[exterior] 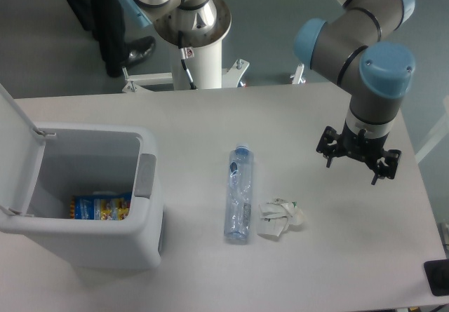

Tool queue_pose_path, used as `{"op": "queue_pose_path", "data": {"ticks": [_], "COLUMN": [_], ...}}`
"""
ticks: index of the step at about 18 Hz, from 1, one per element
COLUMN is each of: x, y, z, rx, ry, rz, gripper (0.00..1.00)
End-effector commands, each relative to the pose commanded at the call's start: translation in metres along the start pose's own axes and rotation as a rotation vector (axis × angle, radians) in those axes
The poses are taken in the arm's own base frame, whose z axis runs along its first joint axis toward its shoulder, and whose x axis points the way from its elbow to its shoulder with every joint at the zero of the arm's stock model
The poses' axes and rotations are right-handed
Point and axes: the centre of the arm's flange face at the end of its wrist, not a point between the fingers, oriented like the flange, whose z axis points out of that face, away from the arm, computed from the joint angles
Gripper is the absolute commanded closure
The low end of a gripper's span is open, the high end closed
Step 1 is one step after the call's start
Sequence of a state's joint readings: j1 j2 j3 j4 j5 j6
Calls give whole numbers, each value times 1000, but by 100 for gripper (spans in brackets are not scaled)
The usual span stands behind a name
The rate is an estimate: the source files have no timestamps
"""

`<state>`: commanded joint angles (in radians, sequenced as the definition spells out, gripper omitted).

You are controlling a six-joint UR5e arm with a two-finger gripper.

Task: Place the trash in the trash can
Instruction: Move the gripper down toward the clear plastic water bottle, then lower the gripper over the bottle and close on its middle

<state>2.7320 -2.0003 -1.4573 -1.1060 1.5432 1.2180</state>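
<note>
Where pale table (210, 116) ends, grey floor (42, 45), bottle (239, 194) lying flat

Even, diffuse light; slightly soft focus.

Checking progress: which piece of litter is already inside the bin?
The blue and yellow packet in the bin; bottle and white wad lie on the table.

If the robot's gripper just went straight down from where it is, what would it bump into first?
Probably just the bare table. The gripper points down with open, empty jaws, and the wrapper and bottle lie off to one side. Depth is hard to judge from one view.
</note>
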Motion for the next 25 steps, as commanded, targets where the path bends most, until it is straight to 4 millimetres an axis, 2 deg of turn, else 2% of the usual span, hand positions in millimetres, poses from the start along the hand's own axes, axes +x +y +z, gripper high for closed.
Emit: {"op": "queue_pose_path", "data": {"ticks": [6,12,15,18,21,23,25], "x": [3,28,47,66,94,104,123], "y": [-2,-6,-32,-58,-89,-99,-118], "z": [3,36,47,70,72,78,82], "rx": [16,95,89,62,41,38,35], "ry": [-5,-29,-8,23,29,45,62], "rz": [-23,-169,-154,-131,-172,-235,-244], "gripper": [0,0,0,0,0,0,0]}}
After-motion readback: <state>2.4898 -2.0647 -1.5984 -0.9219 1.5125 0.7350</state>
